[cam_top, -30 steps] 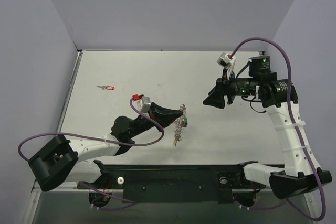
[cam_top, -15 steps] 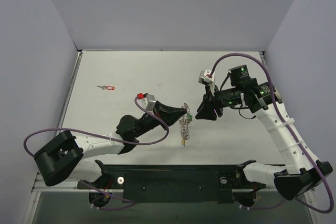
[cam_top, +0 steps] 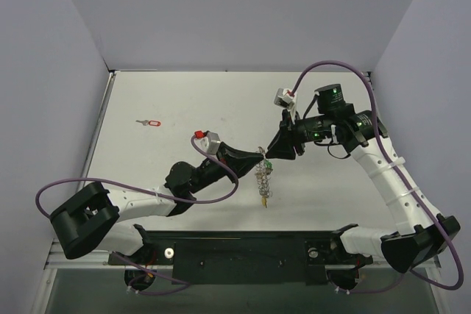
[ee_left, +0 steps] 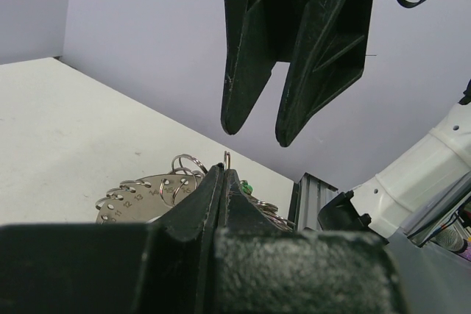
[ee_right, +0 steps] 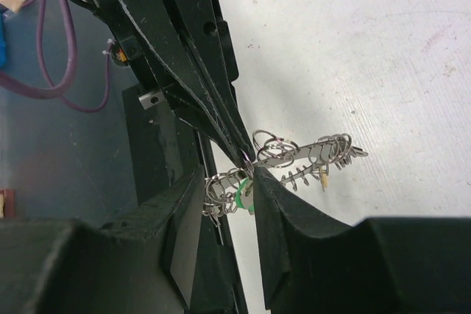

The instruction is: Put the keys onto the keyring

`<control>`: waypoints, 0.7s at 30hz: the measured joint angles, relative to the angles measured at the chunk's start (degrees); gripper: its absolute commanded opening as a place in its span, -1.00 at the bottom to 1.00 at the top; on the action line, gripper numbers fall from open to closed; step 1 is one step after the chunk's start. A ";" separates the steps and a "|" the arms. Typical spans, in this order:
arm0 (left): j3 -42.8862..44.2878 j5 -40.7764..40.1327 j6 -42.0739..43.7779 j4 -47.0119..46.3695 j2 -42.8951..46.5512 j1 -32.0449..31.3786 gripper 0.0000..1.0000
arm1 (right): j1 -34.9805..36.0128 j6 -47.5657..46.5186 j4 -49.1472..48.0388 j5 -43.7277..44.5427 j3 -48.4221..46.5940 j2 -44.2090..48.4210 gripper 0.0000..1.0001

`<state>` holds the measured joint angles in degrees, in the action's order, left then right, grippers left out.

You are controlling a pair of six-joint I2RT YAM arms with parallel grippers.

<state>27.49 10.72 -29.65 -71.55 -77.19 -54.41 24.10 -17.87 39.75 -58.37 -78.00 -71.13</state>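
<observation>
left gripper [cam_top: 255, 157] is clamped on the top edge of the keyring [ee_right: 309, 154], tips fully together, holding it up off the table [cam_top: 184, 101] so the flat toothed plate and its small loops hang below with the yellow piece [ee_right: 324, 179] at the low end; a thin wire loop pokes up just past the pinch in the left wrist view; right gripper [ee_left: 259, 134] sits tip to tip with it, fingers a narrow gap apart and gripping nothing that I can see, both fingers above the loop cluster; green key [ee_right: 241, 195] hangs with the keyring below the left pinch, clear of the right fingers and touching the small loops (can't tell whether it's actually threaded on a loop or only lying against them, too small); red key [cam_top: 152, 122] lies flat on the table far out to the left, well apart from both arms, so it's not on the ring yet; my read: step in hand is the green key at the ring, roughly half the job at best; next move calls for a small, careful closing of the right fingers on the thin wire loop without dragging the plate out of the left pinch, then a trip for the red key
</observation>
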 measured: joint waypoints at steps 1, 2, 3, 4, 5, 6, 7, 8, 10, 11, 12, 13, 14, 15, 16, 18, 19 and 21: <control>0.00 -0.04 0.00 0.00 0.00 -0.04 -1.00 | 0.00 0.55 -0.46 -0.39 0.07 0.00 -0.45; 0.00 -0.04 0.00 0.00 0.00 -0.04 -1.00 | 0.00 0.96 -0.85 -0.68 0.20 0.00 -0.46; 0.00 -0.07 -0.02 0.00 0.00 -0.04 -1.00 | 0.00 1.40 -1.29 -1.07 0.37 0.00 -0.46; 0.00 -0.13 -0.02 0.00 0.00 -0.09 -1.00 | 0.00 1.75 -1.68 -1.22 0.59 0.00 -0.46; 0.00 -0.15 -0.02 0.00 0.00 -0.15 -1.00 | 0.00 1.95 -1.99 -1.36 0.81 0.00 -0.46; 0.00 -0.26 -0.02 0.00 0.02 -0.24 -1.00 | 0.00 2.16 -2.36 -1.53 1.20 0.00 -0.46; 0.00 -0.28 0.00 0.00 0.07 -0.33 -1.00 | 0.00 2.45 -2.67 -1.62 1.66 0.00 -0.46; 0.00 -0.28 0.00 0.00 0.13 -0.37 -1.00 | 0.00 2.67 -2.84 -1.66 2.10 0.00 -0.47; 0.00 -0.33 0.02 0.00 0.35 -0.42 -1.00 | -0.07 2.91 -3.06 -1.68 3.06 0.00 -0.46; 0.00 -0.33 0.02 0.00 0.46 -0.42 -1.00 | -0.13 2.95 -3.15 -1.66 3.41 0.00 -0.45; 0.00 -0.37 0.04 0.00 0.66 -0.42 -1.00 | -0.26 3.06 -3.19 -1.68 3.72 0.00 -0.46; 0.00 -0.39 0.07 0.00 0.83 -0.42 -1.00 | -0.48 3.08 -3.26 -1.70 3.93 0.00 -0.45; 0.00 -0.46 0.07 0.00 1.03 -0.48 -1.00 | -0.52 3.10 -3.39 -1.75 4.09 0.00 -0.45; 0.00 -0.48 0.07 0.00 1.16 -0.55 -1.00 | -0.66 3.13 -3.56 -1.84 4.28 0.00 -0.46; 0.00 -0.46 0.07 0.00 1.31 -0.63 -1.00 | -0.81 3.15 -3.65 -1.99 4.48 0.00 -0.49; 0.00 -0.46 0.07 -0.02 1.51 -0.72 -1.00 | -0.87 3.26 -3.85 -2.47 4.68 0.00 -0.54; 0.00 -0.46 0.07 0.00 1.55 -0.76 -1.00 | -0.87 3.32 -4.04 -2.78 4.79 0.00 -0.59; 0.00 -0.48 0.07 0.00 1.60 -0.79 -1.00 | -0.87 3.32 -4.31 -3.45 4.98 0.00 -0.62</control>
<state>27.49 10.24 -29.58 -71.55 -75.59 -55.20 23.22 -14.55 35.44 -61.82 -73.01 -71.13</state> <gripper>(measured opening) 0.015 0.218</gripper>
